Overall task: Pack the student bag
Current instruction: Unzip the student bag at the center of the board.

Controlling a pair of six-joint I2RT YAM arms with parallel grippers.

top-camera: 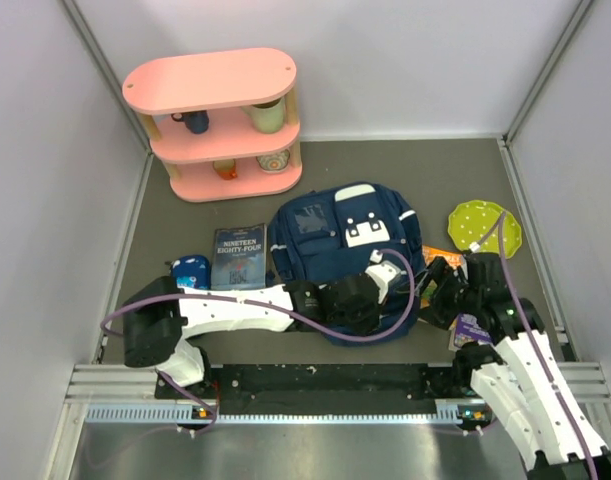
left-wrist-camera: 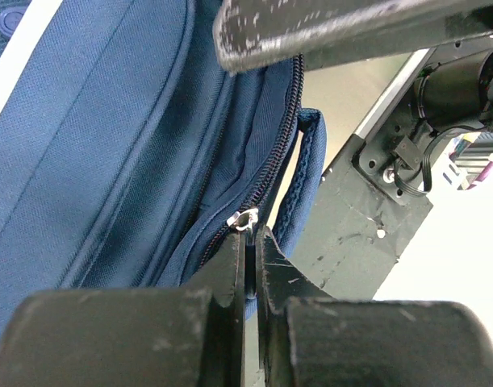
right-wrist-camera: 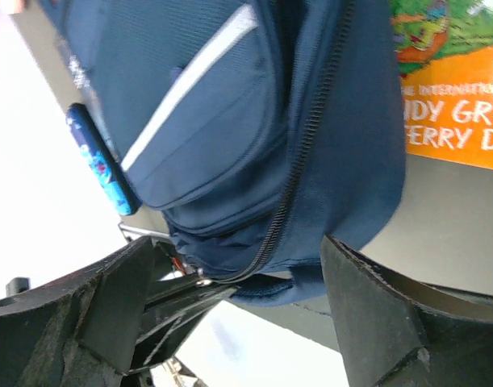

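Metal zip-pull (left-wrist-camera: 244, 218) in closed left gripper (left-wrist-camera: 252, 239)

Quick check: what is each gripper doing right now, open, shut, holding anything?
Left gripper: shut on the zipper pull of the student bag.
Right gripper: open, jaws either side of the bag's corner.

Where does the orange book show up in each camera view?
Top external: the orange book lies just right of the student bag, only partly visible.
Left wrist: not in it.
Right wrist: upper right corner, beyond the bag.
Shared landmark: the student bag, in all three views.
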